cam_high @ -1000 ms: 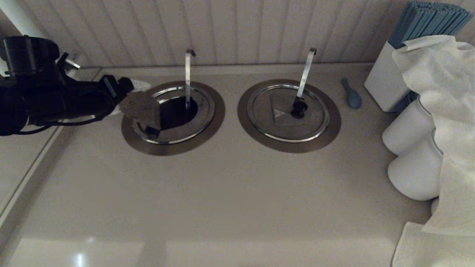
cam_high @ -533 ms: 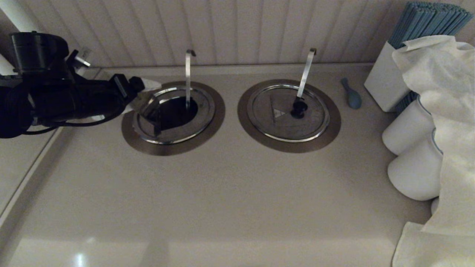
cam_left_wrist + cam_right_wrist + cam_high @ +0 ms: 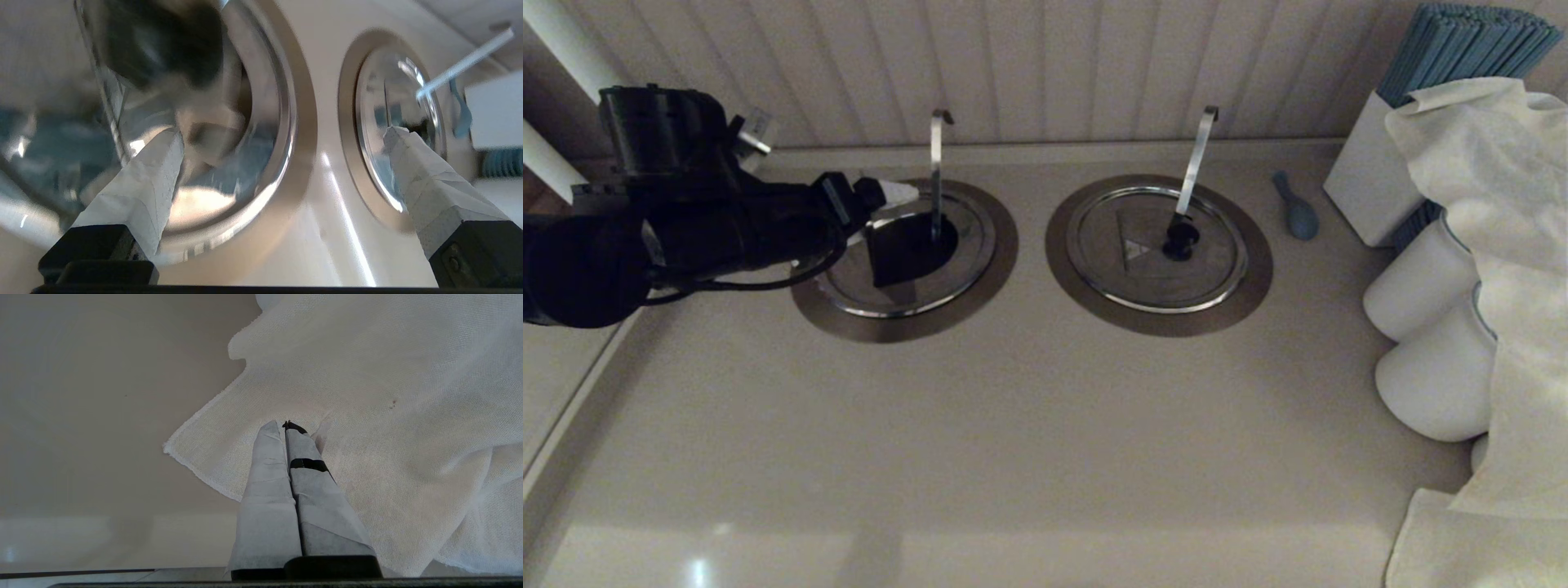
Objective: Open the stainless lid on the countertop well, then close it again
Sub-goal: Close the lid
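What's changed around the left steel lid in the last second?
The left hand, fingers spread, moved right toward the well; the round steel lid's hinged flap, earlier tipped open leftward, has swung up toward upright. The right-hand twin lid and blue spoon stayed put.

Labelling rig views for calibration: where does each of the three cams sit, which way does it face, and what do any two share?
Head: looks forward and down at the stainless lid, flap raised, and twin lid; left arm shows.
Left wrist: behind the open left gripper, facing the countertop well.
Right wrist: behind the shut right gripper, over a white cloth.
Shared: head and left wrist both show both lids.
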Robot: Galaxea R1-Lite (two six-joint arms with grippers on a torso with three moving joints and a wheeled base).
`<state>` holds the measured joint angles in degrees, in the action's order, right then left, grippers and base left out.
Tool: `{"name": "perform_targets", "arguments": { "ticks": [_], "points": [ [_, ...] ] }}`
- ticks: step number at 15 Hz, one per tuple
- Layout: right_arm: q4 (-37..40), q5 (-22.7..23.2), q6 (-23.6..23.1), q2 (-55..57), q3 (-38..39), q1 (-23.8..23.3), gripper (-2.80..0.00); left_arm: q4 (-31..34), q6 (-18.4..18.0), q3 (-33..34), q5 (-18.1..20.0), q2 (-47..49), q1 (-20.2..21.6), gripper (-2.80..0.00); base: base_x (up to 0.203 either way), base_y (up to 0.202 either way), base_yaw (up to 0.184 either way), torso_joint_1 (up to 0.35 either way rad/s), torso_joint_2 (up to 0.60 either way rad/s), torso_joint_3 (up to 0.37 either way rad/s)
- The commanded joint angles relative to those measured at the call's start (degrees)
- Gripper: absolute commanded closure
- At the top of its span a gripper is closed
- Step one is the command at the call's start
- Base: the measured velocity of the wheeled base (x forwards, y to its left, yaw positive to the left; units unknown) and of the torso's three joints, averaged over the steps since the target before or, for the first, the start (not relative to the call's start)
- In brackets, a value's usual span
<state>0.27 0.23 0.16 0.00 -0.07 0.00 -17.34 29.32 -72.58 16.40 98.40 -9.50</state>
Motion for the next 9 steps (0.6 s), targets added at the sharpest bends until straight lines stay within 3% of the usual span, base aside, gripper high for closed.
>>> {"name": "perform_targets", "arguments": {
  "ticks": [1,3,9],
  "points": [
    [0.0,0.03,0.02,0.09,-0.01,0.0,0.0,-2.83,0.2,0.81,-1.76,2.15,-1.38,-2.8,0.0,0.0,0.0,0.0,0.0,0.0],
    [0.0,0.03,0.02,0.09,-0.01,0.0,0.0,-3.41,0.07,0.78,-4.29,3.17,-3.0,-2.8,0.0,0.0,0.0,0.0,0.0,0.0],
    [0.0,0.03,0.02,0.09,-0.01,0.0,0.0,-2.54,-0.13,0.31,-4.31,-2.56,-3.25,-2.8,0.0,0.0,0.0,0.0,0.0,0.0]
  ]
}}
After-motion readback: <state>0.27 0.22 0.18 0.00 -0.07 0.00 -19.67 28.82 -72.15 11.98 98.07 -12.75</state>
